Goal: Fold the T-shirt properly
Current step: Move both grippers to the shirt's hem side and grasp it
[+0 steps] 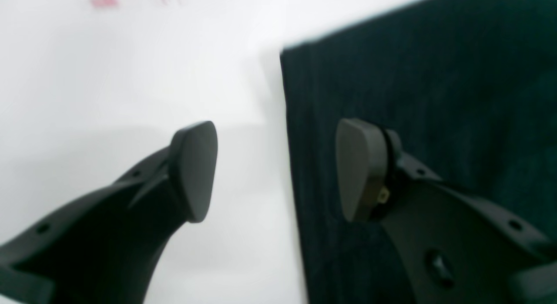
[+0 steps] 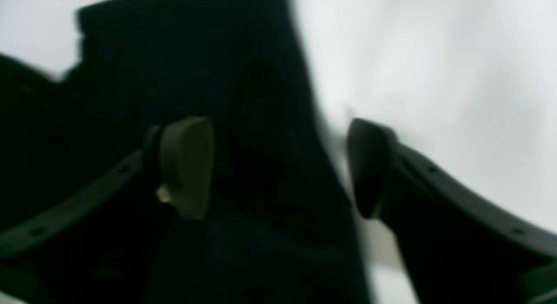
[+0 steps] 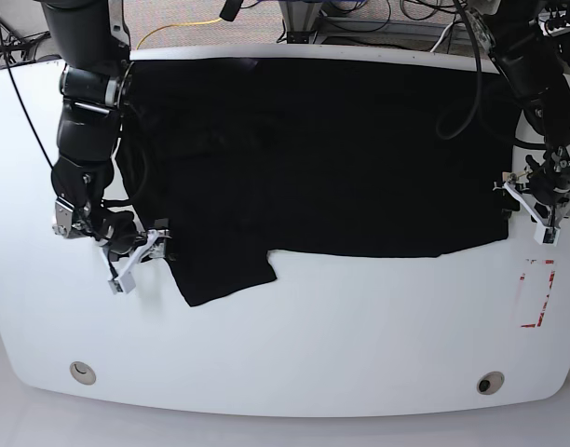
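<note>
T-shirt: We see the black T-shirt (image 3: 313, 168) spread across the far half of the white table (image 3: 294, 345), one sleeve (image 3: 224, 272) jutting toward the near edge at the base view's left.
Hidden: We cannot find the printed patch in any view; the cloth reads as one dark mass, its folds hard to make out.
Left gripper: We find the left gripper (image 1: 276, 171) parted and empty, one pad (image 1: 361, 169) over the cloth and the other over bare table, straddling the shirt's straight edge; whether a pad touches fabric we cannot tell.
Right gripper: We see the right gripper (image 2: 278, 167) spread wide too, holding nothing, one finger over cloth, one over table.
Blur: Both wrist views are soft, the right one darkest.
Only from the base: We see both arms at the shirt's opposite sides, and red markings (image 3: 536, 293) near the left arm.
</note>
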